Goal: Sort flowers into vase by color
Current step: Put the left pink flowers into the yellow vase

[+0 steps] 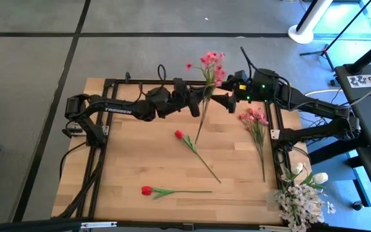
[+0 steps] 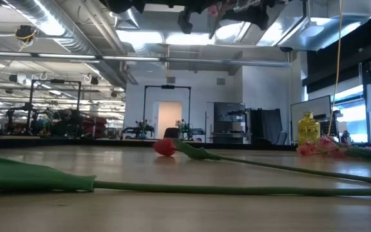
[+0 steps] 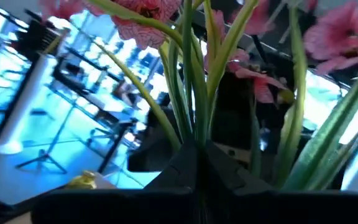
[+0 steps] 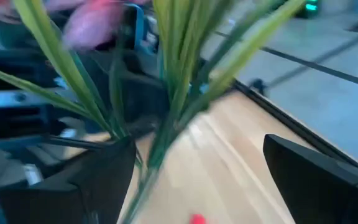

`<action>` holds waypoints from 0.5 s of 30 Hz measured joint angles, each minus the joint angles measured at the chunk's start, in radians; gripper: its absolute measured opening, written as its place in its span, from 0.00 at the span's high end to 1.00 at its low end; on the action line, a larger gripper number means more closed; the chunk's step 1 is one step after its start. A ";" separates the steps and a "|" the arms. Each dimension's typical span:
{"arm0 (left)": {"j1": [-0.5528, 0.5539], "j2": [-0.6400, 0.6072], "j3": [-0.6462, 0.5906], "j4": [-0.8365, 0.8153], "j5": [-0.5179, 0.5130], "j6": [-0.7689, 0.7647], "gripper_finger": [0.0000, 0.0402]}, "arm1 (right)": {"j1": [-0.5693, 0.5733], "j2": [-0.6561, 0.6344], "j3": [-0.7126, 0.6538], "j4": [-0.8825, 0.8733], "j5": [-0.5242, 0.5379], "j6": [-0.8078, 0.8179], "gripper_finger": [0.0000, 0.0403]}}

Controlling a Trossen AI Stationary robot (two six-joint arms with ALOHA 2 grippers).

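My left gripper (image 1: 201, 98) is clamped on the stems of a thin green-stemmed spray of small pink blossoms (image 1: 211, 66), held high over the far edge of the wooden table (image 1: 134, 164). My right gripper (image 1: 227, 100) sits just beside it, fingers spread wide around the same stem bundle, one dark finger (image 4: 319, 180) well off the stems. This looks like a handover. To do it well: centre the stems between my right fingers, close firm below my left grip, then release left. Below my grippers lie a second pink spray (image 1: 255, 119) and two red tulips (image 1: 179, 135) (image 1: 147, 191). A yellow vase stands behind the second pink spray.
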 joint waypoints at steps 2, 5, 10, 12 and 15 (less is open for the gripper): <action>-0.001 0.001 0.000 0.010 0.020 0.005 0.99 | 0.000 0.013 0.000 0.038 -0.057 0.034 0.17; -0.004 0.001 0.000 0.044 0.056 0.037 0.99 | 0.001 0.032 0.000 0.051 -0.107 0.078 0.25; -0.004 0.001 0.000 0.056 0.067 0.052 0.97 | 0.002 0.039 0.000 0.079 -0.109 0.077 0.45; -0.004 0.001 0.000 0.062 0.066 0.053 0.96 | 0.001 0.042 0.000 0.100 -0.109 0.076 0.55; -0.003 0.001 0.000 0.063 0.063 0.058 0.91 | 0.002 0.049 0.000 0.127 -0.114 0.076 0.72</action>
